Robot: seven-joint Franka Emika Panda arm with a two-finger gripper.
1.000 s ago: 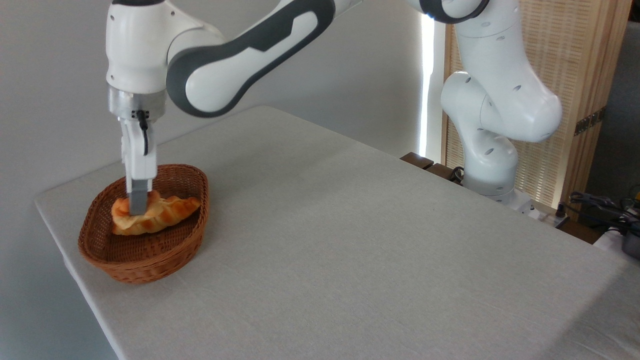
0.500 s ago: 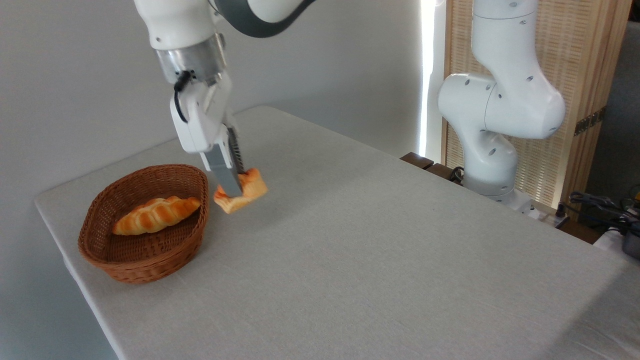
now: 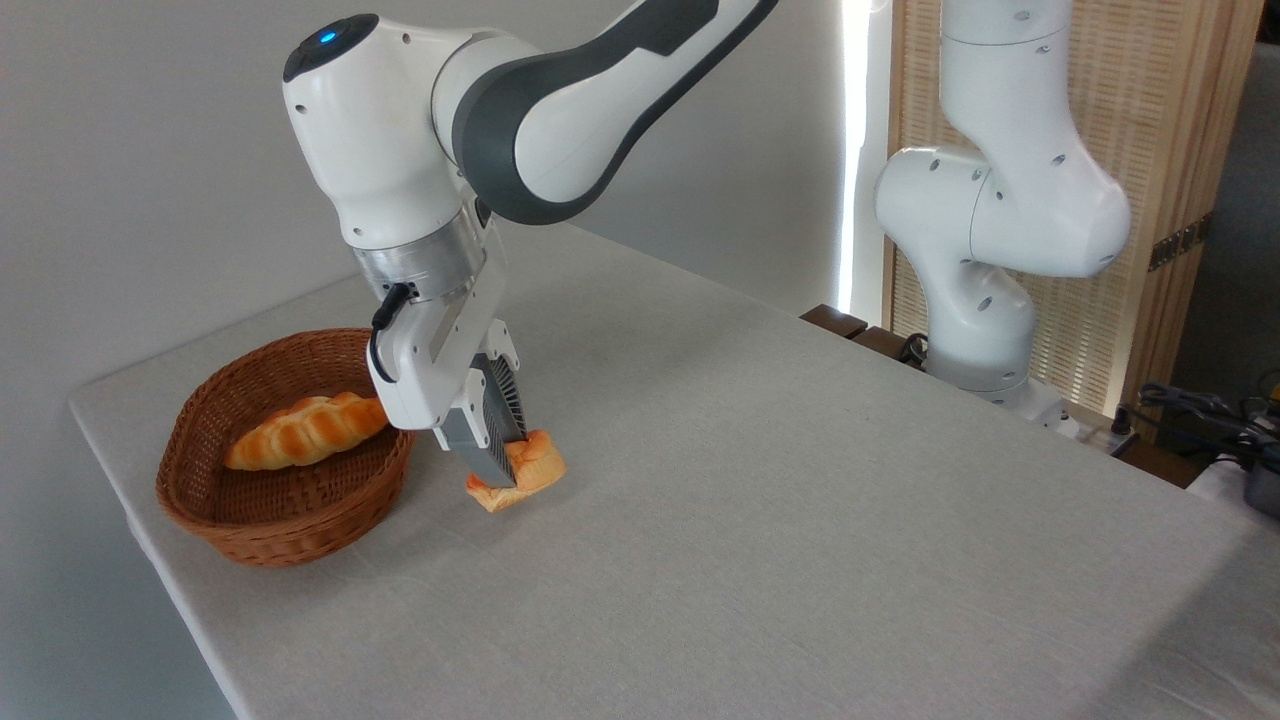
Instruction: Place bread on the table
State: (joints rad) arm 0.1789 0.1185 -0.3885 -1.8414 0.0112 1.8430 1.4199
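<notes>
The bread (image 3: 535,470), a small orange-golden knotted bun, is pinched between the fingers of my gripper (image 3: 503,467), which is shut on it. The bun sits low, at or just touching the grey-beige cloth of the table (image 3: 760,520), a little to the right of the wicker basket. My fingers cover the bun's left half. The arm leans down from the upper left over the basket's right rim.
A brown wicker oval basket (image 3: 285,520) stands near the table's left corner with a long braided golden loaf (image 3: 300,432) inside. The arm's white base (image 3: 985,310) rises at the back right. Cables and gear lie at the far right edge.
My gripper lifted the bun out of the basket, carried it right over the rim, then lowered it toward the cloth beside the basket. The braided loaf stayed in the basket.
</notes>
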